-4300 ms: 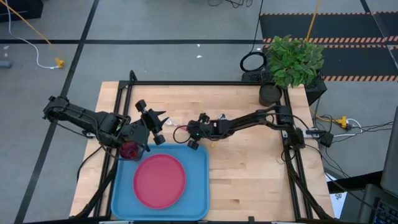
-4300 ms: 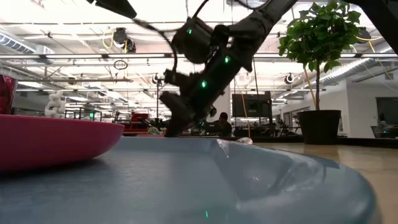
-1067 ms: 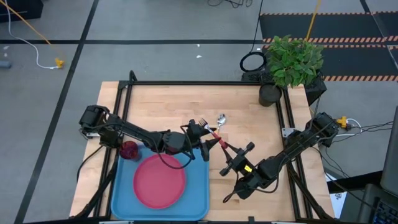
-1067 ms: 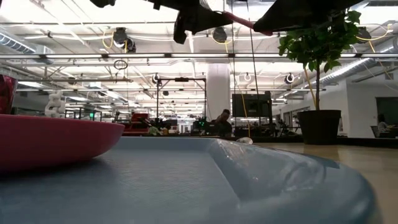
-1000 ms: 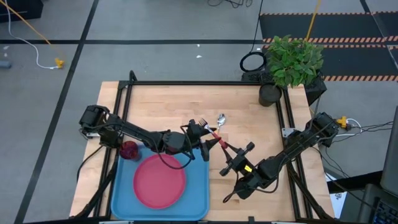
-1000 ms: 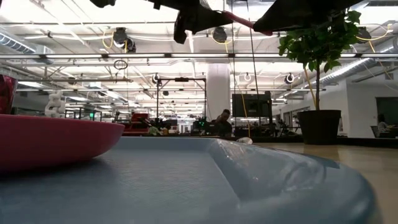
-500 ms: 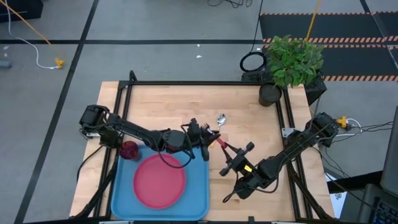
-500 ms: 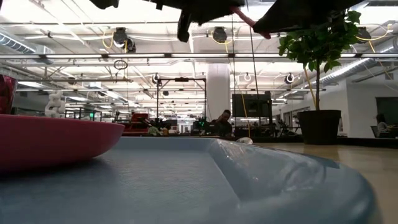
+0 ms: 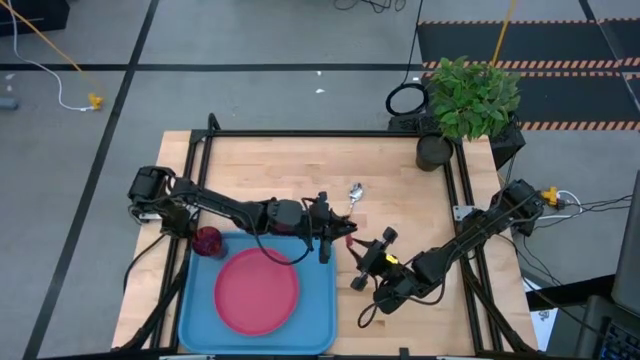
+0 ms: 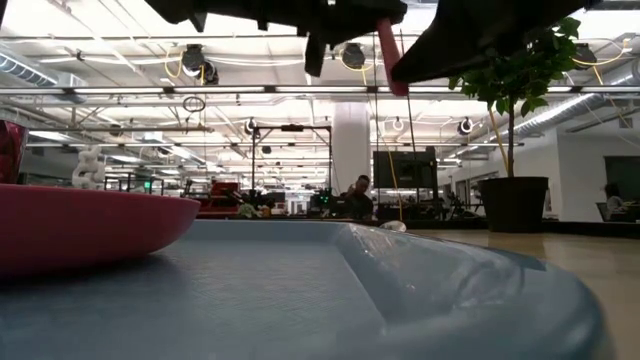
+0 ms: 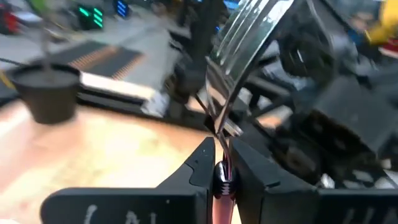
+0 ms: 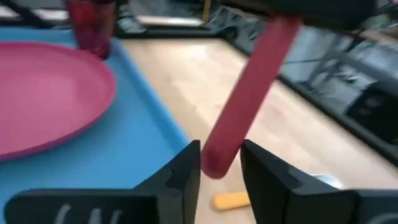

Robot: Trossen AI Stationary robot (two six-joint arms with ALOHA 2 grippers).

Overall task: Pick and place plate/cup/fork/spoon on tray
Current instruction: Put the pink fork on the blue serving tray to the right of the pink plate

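The fork [image 9: 345,230] hangs in the air over the tray's far right corner, between both grippers. My left gripper [image 9: 333,226] is shut on it, with the silver tines [image 11: 252,28] sticking out beyond the fingers. My right gripper [image 12: 219,167] is open, its fingers on either side of the red-pink handle's free end [image 12: 217,163]. The pink plate [image 9: 257,290] lies on the blue tray [image 9: 322,312]. The dark red cup [image 9: 207,240] stands at the tray's far left corner. The spoon [image 9: 355,191] lies on the table beyond the grippers. My left gripper pinches the fork's neck [image 11: 219,163], where the metal meets the pink handle, between its two fingers. They come nearly level from the table's left. The fork is lifted clear, its handle end [image 10: 388,58] slanting downward. Whether my right gripper's fingers [image 12: 186,169] touch the handle end, I cannot tell.
A black plant pot [image 9: 433,152] with a green plant [image 9: 475,95] stands at the table's far right corner. Bare wood [image 9: 400,190] lies between the tray and the right edge. A black frame [image 9: 300,133] borders the table.
My left gripper has moved toward the table's right and shut on the fork beside the right gripper. My right gripper has turned a little toward the tray. The fork has tipped: in the low view its handle end now points downward.
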